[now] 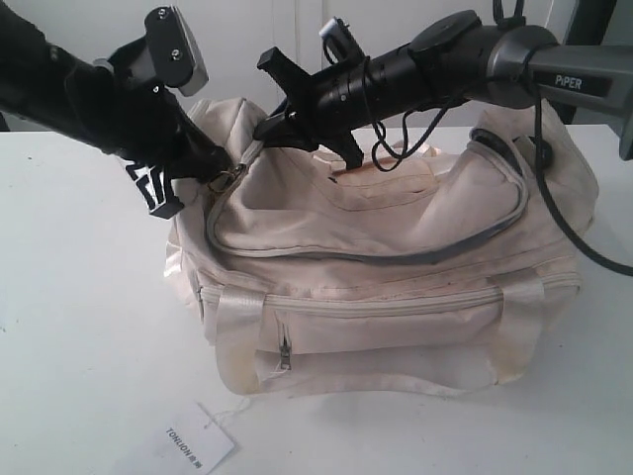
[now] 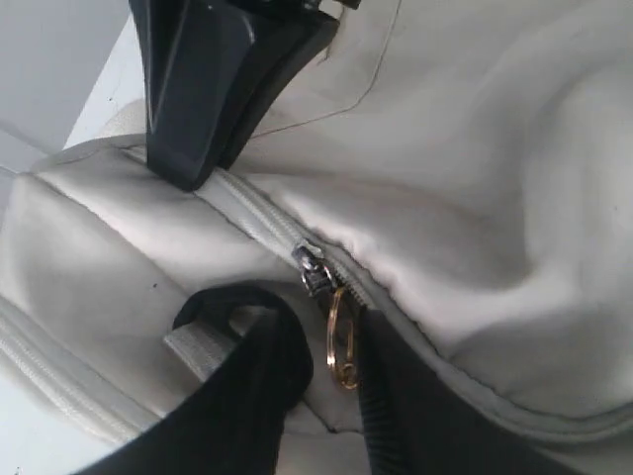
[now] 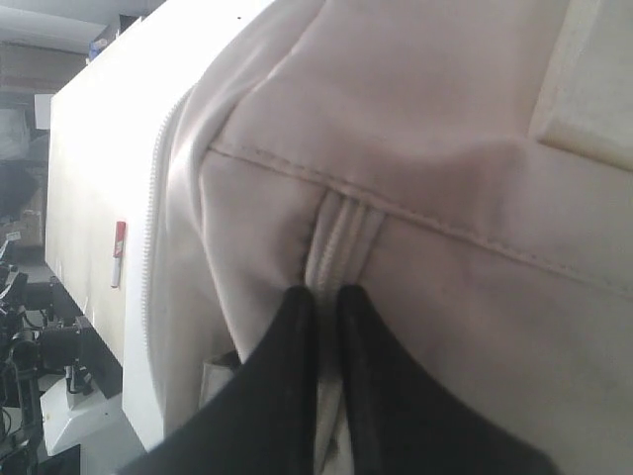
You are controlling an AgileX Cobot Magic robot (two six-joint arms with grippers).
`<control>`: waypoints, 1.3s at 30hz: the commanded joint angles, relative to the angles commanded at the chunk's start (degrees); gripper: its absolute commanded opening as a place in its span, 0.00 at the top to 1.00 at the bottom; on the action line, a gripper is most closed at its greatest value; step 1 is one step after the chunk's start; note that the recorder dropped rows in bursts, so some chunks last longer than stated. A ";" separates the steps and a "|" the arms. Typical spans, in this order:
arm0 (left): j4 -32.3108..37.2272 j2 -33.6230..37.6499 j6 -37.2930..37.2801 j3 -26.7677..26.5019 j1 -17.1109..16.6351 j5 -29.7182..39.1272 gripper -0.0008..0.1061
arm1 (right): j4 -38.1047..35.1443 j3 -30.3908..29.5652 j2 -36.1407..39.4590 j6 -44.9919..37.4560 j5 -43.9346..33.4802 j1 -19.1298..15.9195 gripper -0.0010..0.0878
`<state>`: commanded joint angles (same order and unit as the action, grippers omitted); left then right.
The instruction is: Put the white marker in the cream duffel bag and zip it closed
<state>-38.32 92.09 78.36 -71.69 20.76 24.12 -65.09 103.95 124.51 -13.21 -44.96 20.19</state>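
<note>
The cream duffel bag (image 1: 396, 287) lies on the white table. The white marker is out of view. My left gripper (image 1: 226, 176) is at the bag's top left corner. Its fingers stand narrowly open on either side of the gold ring pull (image 2: 342, 341) of the top zip's slider (image 2: 313, 265), with a gap showing beside the ring. Just behind it, my right gripper (image 1: 265, 127) is shut on a ribbed cream strip (image 3: 341, 237) of the bag, pinched between both fingertips (image 3: 326, 297). One black finger (image 2: 198, 89) of the right gripper shows in the left wrist view.
A white paper tag (image 1: 198, 440) printed TONLION lies on the table in front of the bag. The front pocket zip (image 1: 285, 354) faces the near edge. A black cable (image 1: 584, 237) hangs from the right arm over the bag's right end. A small red-and-white object (image 3: 118, 252) lies far off.
</note>
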 joint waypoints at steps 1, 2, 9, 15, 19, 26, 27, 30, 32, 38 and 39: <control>0.00 0.47 0.06 0.00 0.00 0.00 0.69 | 0.00 0.00 0.00 0.00 0.00 0.00 0.99; 0.00 0.75 0.06 0.00 0.00 0.00 0.69 | 0.00 0.00 0.00 0.00 0.00 0.00 0.99; -0.22 2.09 0.06 0.00 0.00 0.00 0.69 | 0.00 0.00 0.00 0.00 0.00 0.00 0.99; -0.22 2.34 0.06 0.00 0.00 0.44 0.83 | 0.00 0.00 0.00 0.00 0.24 0.00 0.99; -0.22 2.23 0.06 0.00 0.00 3.37 0.99 | 0.00 0.00 0.00 0.00 0.78 0.00 0.99; -0.22 0.62 0.06 0.00 0.00 5.42 0.99 | -0.80 0.00 0.00 0.00 1.41 0.00 0.99; -0.22 0.09 -0.06 0.00 0.00 5.54 0.99 | -1.06 0.00 0.00 0.00 1.41 0.00 0.99; -0.22 -1.10 -0.19 0.00 0.00 6.17 0.99 | -1.32 0.00 0.00 0.00 1.57 0.00 0.99; -0.22 -1.62 -0.17 0.00 0.00 7.17 0.99 | -1.32 0.00 0.00 0.00 1.70 0.00 0.99; -0.22 -3.50 -0.17 0.00 0.00 11.72 0.99 | -1.46 0.00 0.00 0.00 3.04 0.00 0.99; -0.22 -3.62 -0.17 0.00 0.00 11.79 0.99 | -1.46 0.00 0.00 0.00 3.04 0.00 0.99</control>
<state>-38.54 88.47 78.19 -71.69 20.76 35.91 -66.55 103.95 124.51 -13.21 -41.92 20.19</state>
